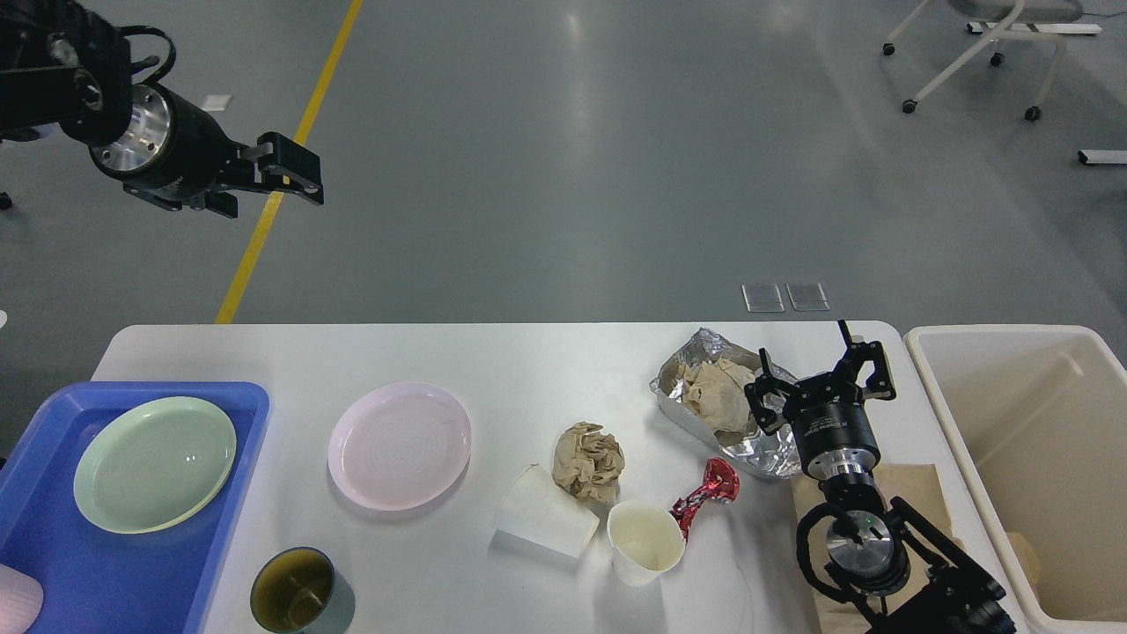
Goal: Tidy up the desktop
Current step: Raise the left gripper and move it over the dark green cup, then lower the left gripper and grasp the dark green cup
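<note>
The white desktop (546, 361) carries a pink plate (399, 445), a dark mug (302, 599), a crumpled brown paper ball (588, 460), a tipped white paper cup (546, 524), an upright paper cup (647, 541), a red wrapper (709, 495) and a foil container (704, 352) holding crumpled paper. My right gripper (819, 365) is open and empty, just right of the foil container. My left gripper (304, 180) is raised high at the top left, over the floor beyond the desktop, open and empty.
A blue tray (53, 546) at the left holds a green plate (155, 462). A cream bin (1039, 467) stands off the right end. A brown paper sheet (916, 484) lies under my right arm. A wheeled chair (977, 53) stands far back right.
</note>
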You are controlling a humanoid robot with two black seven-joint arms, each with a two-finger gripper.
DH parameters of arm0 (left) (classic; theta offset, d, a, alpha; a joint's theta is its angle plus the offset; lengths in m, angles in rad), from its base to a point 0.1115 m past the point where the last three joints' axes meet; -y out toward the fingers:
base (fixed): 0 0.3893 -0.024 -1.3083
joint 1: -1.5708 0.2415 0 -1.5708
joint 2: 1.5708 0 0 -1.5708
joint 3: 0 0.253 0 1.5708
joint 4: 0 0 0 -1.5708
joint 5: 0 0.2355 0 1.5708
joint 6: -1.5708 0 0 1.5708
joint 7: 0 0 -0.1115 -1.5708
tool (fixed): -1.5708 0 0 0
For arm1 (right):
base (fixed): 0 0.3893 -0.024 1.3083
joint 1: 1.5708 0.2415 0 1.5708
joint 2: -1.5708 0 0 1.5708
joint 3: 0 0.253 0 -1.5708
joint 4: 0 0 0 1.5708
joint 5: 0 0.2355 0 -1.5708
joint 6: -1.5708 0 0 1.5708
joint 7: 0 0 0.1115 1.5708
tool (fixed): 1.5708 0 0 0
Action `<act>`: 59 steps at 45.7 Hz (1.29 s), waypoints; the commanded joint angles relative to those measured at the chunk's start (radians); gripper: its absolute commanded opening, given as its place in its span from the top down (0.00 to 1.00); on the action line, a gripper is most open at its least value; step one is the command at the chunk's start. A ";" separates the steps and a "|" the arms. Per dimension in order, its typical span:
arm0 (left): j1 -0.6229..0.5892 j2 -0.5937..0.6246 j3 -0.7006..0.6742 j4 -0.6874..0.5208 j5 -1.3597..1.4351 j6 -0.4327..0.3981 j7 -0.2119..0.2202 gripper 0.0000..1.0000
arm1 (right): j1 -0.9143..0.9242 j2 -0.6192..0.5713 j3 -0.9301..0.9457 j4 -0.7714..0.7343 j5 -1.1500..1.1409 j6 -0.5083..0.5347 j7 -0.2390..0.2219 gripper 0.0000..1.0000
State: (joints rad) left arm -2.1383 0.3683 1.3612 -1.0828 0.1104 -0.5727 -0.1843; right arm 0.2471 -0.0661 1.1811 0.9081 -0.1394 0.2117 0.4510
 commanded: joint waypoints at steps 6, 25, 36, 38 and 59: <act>-0.279 -0.133 0.050 -0.259 -0.005 -0.077 -0.006 0.03 | 0.000 0.000 0.000 0.000 0.000 0.000 0.000 0.00; -0.581 -0.285 0.154 -0.531 -0.331 -0.314 0.058 0.04 | 0.000 0.000 0.000 0.000 0.000 0.000 0.000 0.00; -0.698 -0.296 0.202 -0.669 -0.456 -0.311 0.154 0.04 | 0.000 -0.001 0.000 0.000 0.000 0.000 0.000 0.00; -0.703 -0.298 0.208 -0.671 -0.457 -0.311 0.154 0.04 | 0.000 0.000 0.000 0.000 0.000 0.000 0.000 0.00; -0.450 -0.258 0.168 -0.629 -0.390 -0.316 0.161 0.04 | 0.000 0.000 0.000 0.000 0.000 0.000 0.000 0.00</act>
State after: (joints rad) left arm -2.7141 0.0862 1.5767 -1.7187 -0.3325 -0.9052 -0.0290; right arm 0.2470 -0.0661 1.1812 0.9081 -0.1396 0.2117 0.4510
